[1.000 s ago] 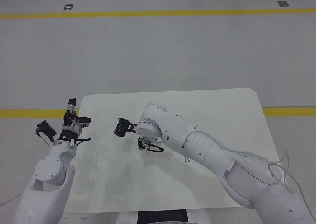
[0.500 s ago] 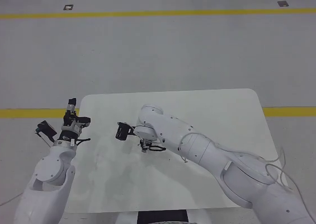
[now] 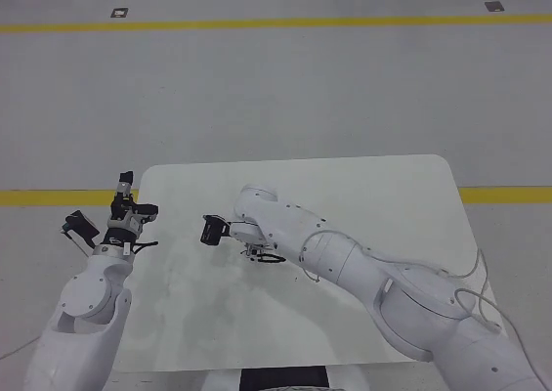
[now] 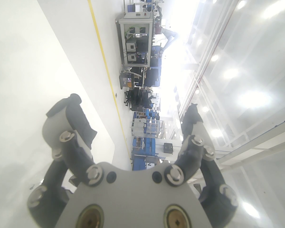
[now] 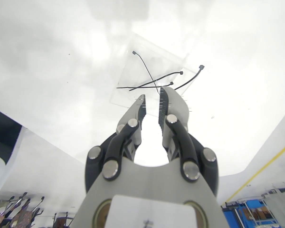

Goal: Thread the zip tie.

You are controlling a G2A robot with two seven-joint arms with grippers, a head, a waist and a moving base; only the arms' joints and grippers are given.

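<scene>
- Table: white with rounded corners, both arms working over its 9 o'clock half.
- Right gripper: in the top view it hangs over the table, a little toward 9 o'clock from the centre, and points down at the surface. Its fingers stand slightly apart, with a narrow gap between the ribbed pads, and nothing is clamped there.
- Ties: four black ones lie loose on the table just past the right gripper's tips, crossing one another. Their square heads fan out away from the gripper. One tail runs up to the tip of one finger; I cannot tell whether it touches.
- Bag: clear and flat on the table under the ties. Three ties lie on it, and the fourth has its head past the bag's edge.
- Left gripper: in the top view it sits at the table's 9 o'clock edge, well apart from the ties, aimed toward 12 o'clock. Its fingers are spread wide and hold nothing.
- Yellow line: runs on the floor from 9 to 3 o'clock, passing behind the table.
</scene>
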